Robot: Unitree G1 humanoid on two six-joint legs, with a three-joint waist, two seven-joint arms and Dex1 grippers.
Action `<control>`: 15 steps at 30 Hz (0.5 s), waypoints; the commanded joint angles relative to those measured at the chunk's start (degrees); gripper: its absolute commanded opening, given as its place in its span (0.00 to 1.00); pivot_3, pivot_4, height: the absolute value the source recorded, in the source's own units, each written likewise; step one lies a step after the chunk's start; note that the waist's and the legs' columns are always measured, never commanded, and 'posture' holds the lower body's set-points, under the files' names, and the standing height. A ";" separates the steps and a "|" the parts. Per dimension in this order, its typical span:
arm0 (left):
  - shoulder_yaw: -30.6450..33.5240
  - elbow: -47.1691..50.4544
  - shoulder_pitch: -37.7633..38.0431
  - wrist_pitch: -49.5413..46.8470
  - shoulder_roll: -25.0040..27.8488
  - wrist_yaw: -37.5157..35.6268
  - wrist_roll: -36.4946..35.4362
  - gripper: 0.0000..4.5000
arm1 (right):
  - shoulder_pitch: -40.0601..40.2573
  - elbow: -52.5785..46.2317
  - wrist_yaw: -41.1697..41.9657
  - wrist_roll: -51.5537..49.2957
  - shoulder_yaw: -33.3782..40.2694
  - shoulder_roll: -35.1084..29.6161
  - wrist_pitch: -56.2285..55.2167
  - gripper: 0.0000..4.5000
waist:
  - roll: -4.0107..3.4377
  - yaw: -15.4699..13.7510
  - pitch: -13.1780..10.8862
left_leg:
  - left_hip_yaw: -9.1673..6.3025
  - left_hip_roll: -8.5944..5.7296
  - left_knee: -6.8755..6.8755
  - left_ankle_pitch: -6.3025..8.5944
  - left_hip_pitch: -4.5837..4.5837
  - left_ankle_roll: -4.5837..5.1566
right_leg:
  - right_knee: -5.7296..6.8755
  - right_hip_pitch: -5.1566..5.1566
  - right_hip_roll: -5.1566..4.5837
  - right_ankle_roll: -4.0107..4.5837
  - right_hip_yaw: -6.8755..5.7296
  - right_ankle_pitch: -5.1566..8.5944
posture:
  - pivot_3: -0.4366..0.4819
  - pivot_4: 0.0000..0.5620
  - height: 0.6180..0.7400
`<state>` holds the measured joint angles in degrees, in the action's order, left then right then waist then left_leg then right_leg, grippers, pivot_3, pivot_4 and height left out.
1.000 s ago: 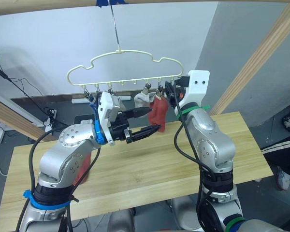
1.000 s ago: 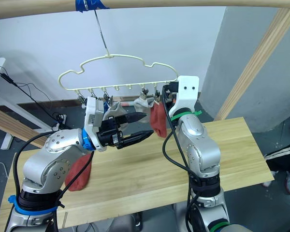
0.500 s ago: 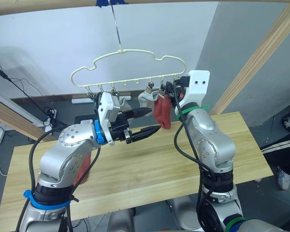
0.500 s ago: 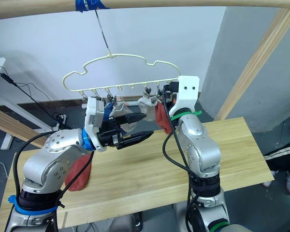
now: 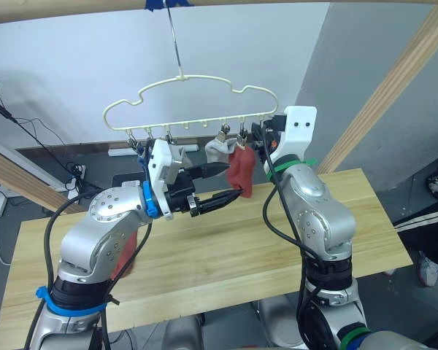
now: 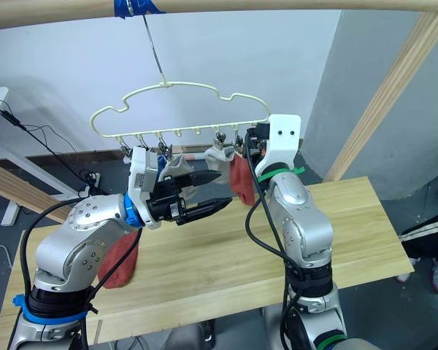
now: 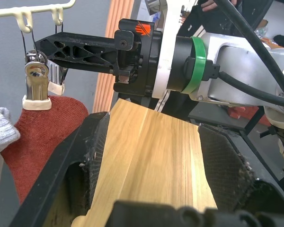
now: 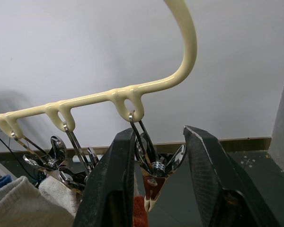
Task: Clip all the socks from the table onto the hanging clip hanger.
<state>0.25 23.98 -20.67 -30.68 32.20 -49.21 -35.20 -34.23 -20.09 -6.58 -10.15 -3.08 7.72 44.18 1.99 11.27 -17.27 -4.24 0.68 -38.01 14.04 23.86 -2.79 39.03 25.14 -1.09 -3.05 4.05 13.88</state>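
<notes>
Fingers of both grippers spread — right gripper (image 8: 158,184) straddles a clip (image 8: 156,163), seemingly untouched — sock (image 7: 35,135) half hidden.

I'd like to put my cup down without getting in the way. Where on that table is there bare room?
The table looks bare at its right end, beyond the right arm. The near middle strip between the two arms is also bare wood. It is crowded up by the clip hanger, where the hanging rust-red sock and both sets of fingers meet; another red sock lies behind the left arm.

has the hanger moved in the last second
Yes. The hanger swung: against the fixed wooden pole, its left end went toward the robot's right half a second ago, then came back almost to where it began.
</notes>
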 commanded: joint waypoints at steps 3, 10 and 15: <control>-0.36 1.06 -0.22 0.74 -0.29 0.04 -0.05 0.74 | 0.19 -1.97 -1.18 0.04 -0.09 1.87 -0.82 0.37 | 0.00 0.00 0.00 | 0.00 0.00 0.00 0.00 0.00 0.00 | 0.00 0.00 0.00 0.00 0.00 0.00 | 0.19 0.41 0.96; -0.51 0.86 -0.30 0.84 -0.44 0.00 0.08 0.74 | 0.48 -2.55 -3.21 -0.60 0.32 3.17 -0.02 0.37 | 0.00 0.00 0.00 | 0.00 0.00 0.00 0.00 0.00 0.00 | 0.00 0.00 0.00 0.00 0.00 0.00 | 0.19 0.41 0.96; -0.48 0.89 -0.28 0.84 -0.56 0.01 0.27 0.74 | 0.44 -2.62 -3.80 -1.03 0.45 3.40 -0.28 0.37 | 0.00 0.00 0.00 | 0.00 0.00 0.00 0.00 0.00 0.00 | 0.00 0.00 0.00 0.00 0.00 0.00 | 0.19 0.41 0.96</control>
<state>0.12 23.97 -20.68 -30.68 31.72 -49.20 -35.05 -34.17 -20.09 -9.59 -10.34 -2.93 7.81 44.79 1.99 11.28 -17.26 -4.24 0.68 -38.01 14.04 23.86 -2.79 39.04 25.14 -1.09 -3.05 4.05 13.88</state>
